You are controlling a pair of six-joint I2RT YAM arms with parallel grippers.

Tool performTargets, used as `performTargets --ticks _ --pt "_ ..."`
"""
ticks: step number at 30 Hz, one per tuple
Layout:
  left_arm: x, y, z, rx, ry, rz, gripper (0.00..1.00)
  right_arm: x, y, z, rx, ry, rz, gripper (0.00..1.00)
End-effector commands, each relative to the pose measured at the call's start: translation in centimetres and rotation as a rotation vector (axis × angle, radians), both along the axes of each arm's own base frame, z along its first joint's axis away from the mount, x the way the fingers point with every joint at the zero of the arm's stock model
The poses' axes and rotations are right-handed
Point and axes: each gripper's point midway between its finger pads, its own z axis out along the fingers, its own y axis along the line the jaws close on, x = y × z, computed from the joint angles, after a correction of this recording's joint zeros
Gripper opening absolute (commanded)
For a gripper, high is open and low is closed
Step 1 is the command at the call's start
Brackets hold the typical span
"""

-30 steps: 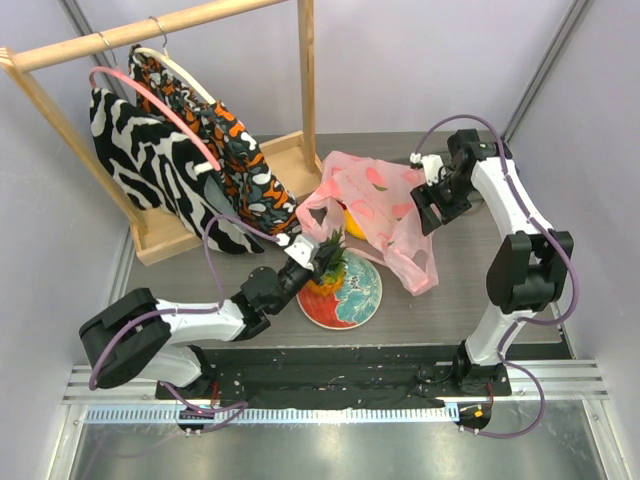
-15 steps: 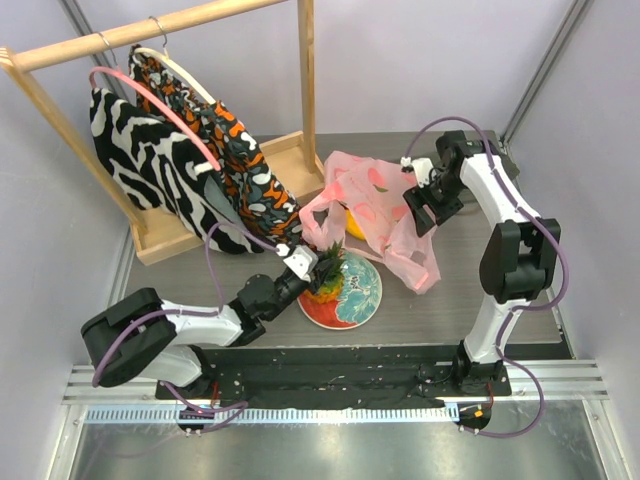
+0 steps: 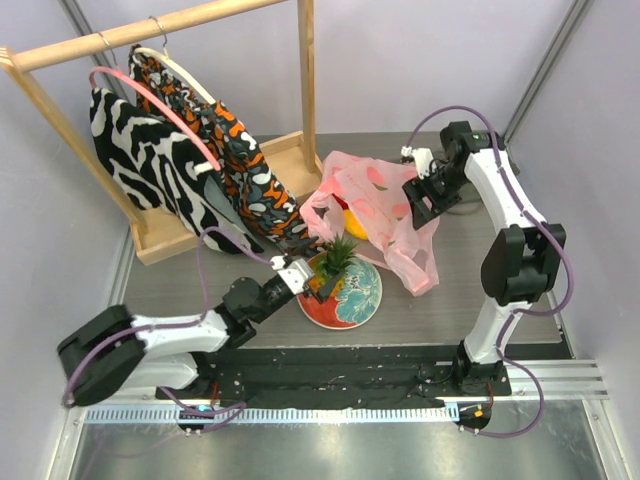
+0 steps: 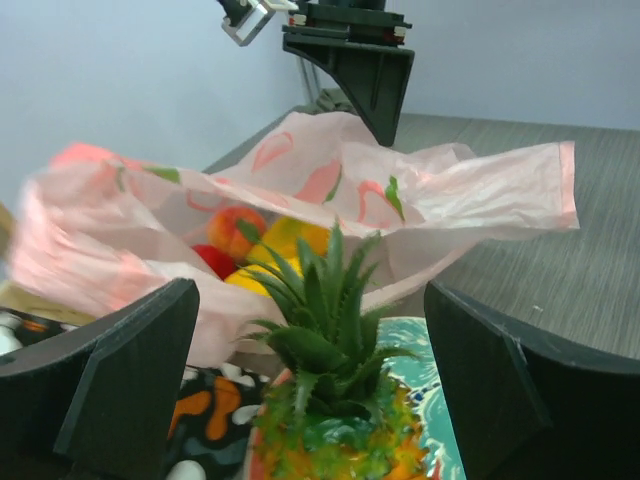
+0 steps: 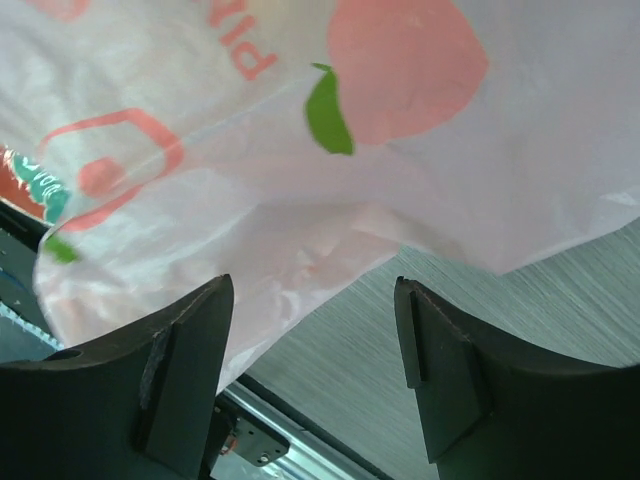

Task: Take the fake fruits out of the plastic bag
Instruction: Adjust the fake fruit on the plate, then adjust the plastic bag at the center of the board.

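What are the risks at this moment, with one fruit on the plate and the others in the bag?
1. The pineapple stands upright on the plate, close in front of the open left gripper. A careless move of that arm may tip it over.
2. The other fruits lie inside the thin plastic bag, and the right gripper is open and does not hold the bag. Reaching in may drag the loose bag along instead.

Wooden rack [image 3: 150,30] stood back left on grey table [image 3: 455,300]; zebra-print garment [image 3: 150,165] and orange-black garment [image 3: 235,150] hung from it. Patterned plate [image 3: 362,299] sat front centre.
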Motion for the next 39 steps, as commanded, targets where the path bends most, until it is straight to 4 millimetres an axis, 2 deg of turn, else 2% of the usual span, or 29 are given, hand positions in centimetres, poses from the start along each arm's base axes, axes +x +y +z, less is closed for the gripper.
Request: performTargets --ticks 1,2,3,4,5,6,8,9,10,12,14,15,18,20,21,22,23,25,26,28,30,31,32,34,36,37,38,39 --pt "-0.2 1.0 5.5 0.078 -0.075 0.018 1.0 -2.4 3.3 7.3 0.058 -0.216 0.151 0.73" --pt "-0.7 1.8 7.6 0.054 -0.084 0.021 1.0 -3.4 5.1 8.1 0.059 -0.253 0.21 0.73" --pt "-0.9 2.1 9.9 0.033 -0.084 0.024 1.0 -3.9 6.0 8.9 0.067 -0.292 0.233 0.73" --pt "-1.0 2.5 8.7 0.087 -0.008 0.025 1.0 -4.1 7.2 9.7 0.094 -0.337 0.255 0.73" --pt "-1.1 2.9 9.1 0.093 0.022 0.038 1.0 -5.3 8.3 11.4 0.135 -0.378 0.254 0.73" --pt "-1.1 3.2 10.0 0.091 0.046 0.047 1.0 -6.4 10.2 11.7 0.167 -0.38 0.294 0.73" --pt "-0.7 3.8 11.1 0.106 0.13 0.09 1.0 -7.8 11.9 11.1 0.224 -0.334 0.279 0.72" --pt "-0.2 3.5 10.5 0.135 0.166 0.11 1.0 -8.3 12.5 10.5 0.24 -0.312 0.289 0.71" --pt "0.2 3.5 11.3 0.14 0.181 0.129 1.0 -8.7 12.6 9.1 0.246 -0.282 0.282 0.7" --pt "1.3 3.2 10.9 0.142 0.219 0.165 1.0 -9.3 12.5 7.4 0.239 -0.234 0.278 0.68" --pt "2.9 3.7 11.4 0.09 0.239 0.193 1.0 -9.9 12.8 6.3 0.251 -0.185 0.285 0.66" --pt "3.5 3.5 10.9 0.094 0.254 0.201 1.0 -10.5 12.9 5.1 0.263 -0.143 0.266 0.65" --pt "5.3 4.1 11.4 0.042 0.32 0.242 1.0 -11.4 13.4 2.9 0.269 -0.101 0.236 0.63" --pt "7.0 4.4 11.2 0.049 0.359 0.276 1.0 -10.9 13.5 2.2 0.258 -0.112 0.198 0.63" --pt "8.0 4.4 9.1 0.101 0.412 0.303 1.0 -10.2 13.7 1.6 0.258 -0.117 0.166 0.63" --pt "8.8 4.2 8.7 0.114 0.43 0.318 1.0 -9.9 13.6 1.3 0.246 -0.12 0.148 0.63" --pt "9.5 4.3 9.2 0.108 0.439 0.339 1.0 -9.3 13.4 1.0 0.228 -0.133 0.13 0.63" --pt "11.1 4.3 7.5 0.123 0.495 0.381 1.0 -8.5 13.0 0.8 0.219 -0.134 0.091 0.63" --pt "11.5 4.0 7.6 0.122 0.496 0.383 0.99 -7.8 12.8 0.9 0.218 -0.145 0.068 0.64" --pt "12.5 3.5 6.3 0.144 0.52 0.384 0.96 -5.8 10.8 0.3 0.183 -0.151 -0.035 0.64" --pt "13.2 3.1 6.2 0.146 0.528 0.373 0.86 -3.9 8.6 -0.5 0.148 -0.156 -0.121 0.64" --pt "13.5 2.6 5.4 0.164 0.546 0.355 0.83 -3.0 7.3 -1.5 0.122 -0.141 -0.162 0.64" --pt "13.5 2.3 4.9 0.182 0.564 0.34 0.74 -1.6 4.6 -1.9 0.098 -0.147 -0.237 0.64" --pt "13.3 1.4 5.4 0.187 0.575 0.285 0.67 0.1 0.9 -3.5 -0.033 -0.17 -0.289 0.64" --pt "13.1 0.4 6.1 0.184 0.573 0.23 0.42 3.8 -4.4 -2.2 -0.166 -0.298 -0.416 0.64" --pt "12.8 -0.3 6.6 0.185 0.564 0.183 0.32 6.4 -5.9 -0.2 -0.152 -0.368 -0.486 0.64" --pt "12.9 -0.7 7.3 0.172 0.547 0.166 0.16 7.6 -8.6 1.3 -0.142 -0.401 -0.581 0.63" --pt "13.0 -1.0 8.0 0.16 0.534 0.155 0.07 8.7 -9.3 2.8 -0.115 -0.437 -0.621 0.64"
